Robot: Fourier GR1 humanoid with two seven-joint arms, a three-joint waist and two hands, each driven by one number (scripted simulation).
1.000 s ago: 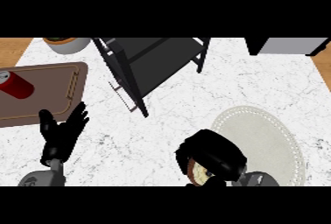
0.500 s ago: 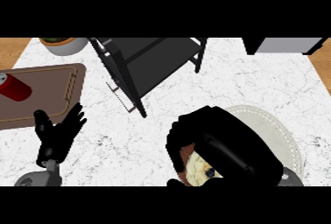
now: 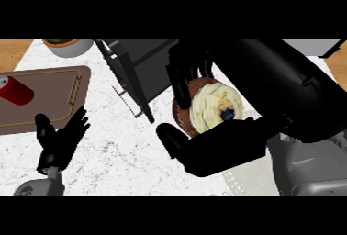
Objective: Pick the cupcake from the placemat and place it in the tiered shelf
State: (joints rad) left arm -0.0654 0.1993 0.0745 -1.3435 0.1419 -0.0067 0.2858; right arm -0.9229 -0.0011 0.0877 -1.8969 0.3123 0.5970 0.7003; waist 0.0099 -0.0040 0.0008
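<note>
My right hand (image 3: 224, 147) fills the middle and right of the head view, raised close to the camera, its fingers and thumb curled round the cupcake (image 3: 211, 106). The cupcake has cream frosting with a dark berry on top and a brown base. It hangs just right of the black tiered shelf (image 3: 129, 69), which stands at the upper middle. A small piece of the pale placemat (image 3: 247, 176) shows under my right forearm; the remainder is hidden. My left hand (image 3: 59, 140) rests open at the lower left, fingers up.
A brown cutting board (image 3: 47, 94) lies at the left with a red can (image 3: 15, 90) on it. A potted plant sits at the top left. Wooden surface shows at the far top corners beyond the white marble counter (image 3: 122, 147).
My right hand has lifted the cupcake from the lower right up and toward the shelf, growing large in view. My left hand has stayed where it was.
</note>
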